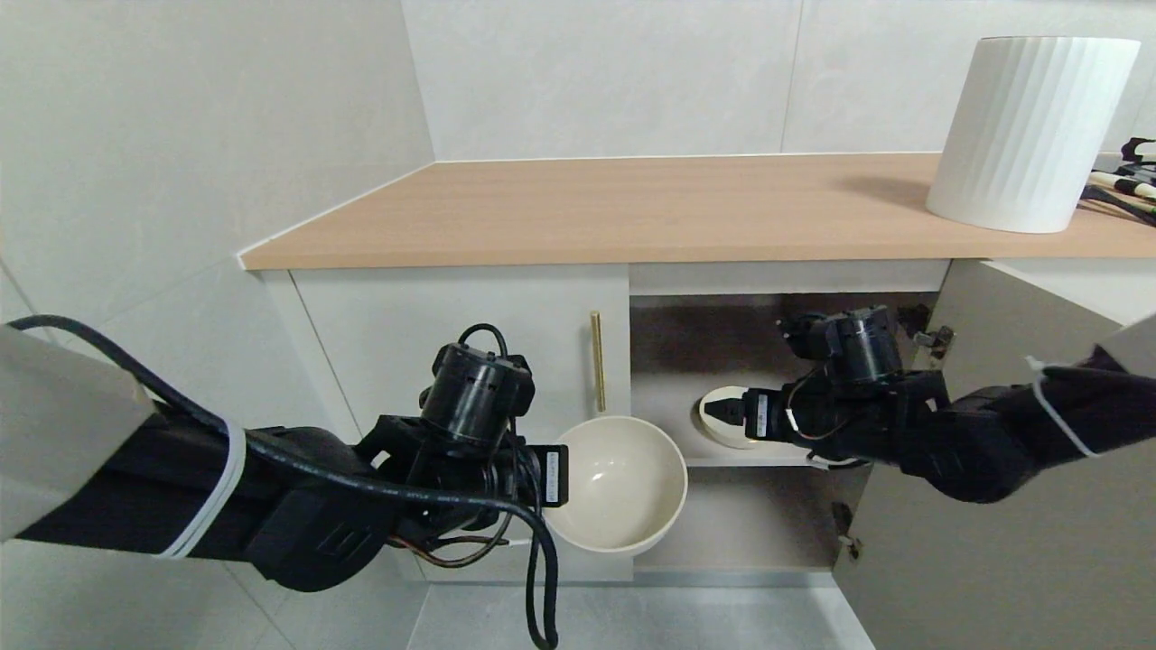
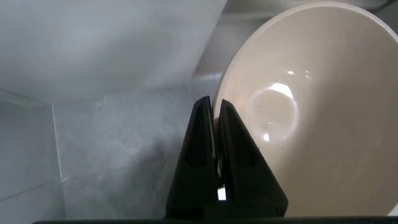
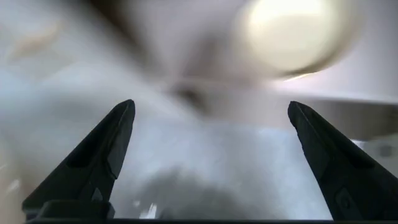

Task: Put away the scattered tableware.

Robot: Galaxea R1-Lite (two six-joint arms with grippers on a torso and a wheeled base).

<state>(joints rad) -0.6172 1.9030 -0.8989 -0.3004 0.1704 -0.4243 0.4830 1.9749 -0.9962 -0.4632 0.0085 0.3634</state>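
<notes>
Pinching the rim of a cream bowl point(image 1: 623, 492) between its clenched fingers point(image 2: 202, 134), the left gripper point(image 1: 553, 476) holds it in the air in front of the cabinet, low down, where the closed left door point(image 1: 452, 307) meets the open compartment. The bowl sits just below the brass handle point(image 1: 597, 361) of that door, tilted so its glossy inside faces up and outward. In the left wrist view the two fingers lie close together over the edge of the bowl point(image 2: 323, 112), one on each side of the rim, with the left gripper point(image 2: 214, 106) gripping nothing else. The right gripper point(image 1: 722, 413) is at the mouth of the open compartment, level with the shelf point(image 1: 768, 460), its fingers point(image 3: 118, 134) released and spread wide with nothing between them. Just beyond the right gripper point(image 3: 210, 109), a small round cream dish point(image 1: 718, 438) rests on the shelf; the dish point(image 3: 292, 34) lies ahead of the fingertips rather than between them, and contact cannot be judged. The right-hand cabinet door point(image 1: 993, 560) stands swung open. Up on the wooden worktop point(image 1: 587, 208) a tall white ribbed container point(image 1: 1030, 131) stands near the right end, with some utensils point(image 1: 1129, 185) lying just beside it.
</notes>
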